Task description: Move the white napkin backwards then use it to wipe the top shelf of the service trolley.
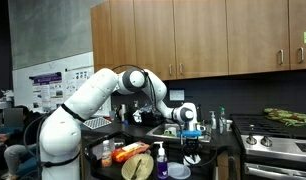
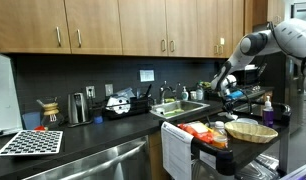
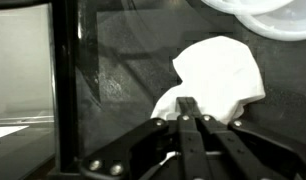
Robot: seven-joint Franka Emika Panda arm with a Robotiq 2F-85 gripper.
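Jaws pinch together on the near edge of the crumpled white napkin. Your white robot arm arches out from its base, elbow high, gripper pointing down at the dark trolley shelf under the napkin.

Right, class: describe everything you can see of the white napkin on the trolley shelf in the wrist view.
The white napkin is a soft-looking sheet, crumpled into rounded folds rather than spread flat. It lies on the dark, scuffed shelf surface, close to some white dishes at the picture's edge. The gripper is closed at the napkin's near edge, apparently pinching it.
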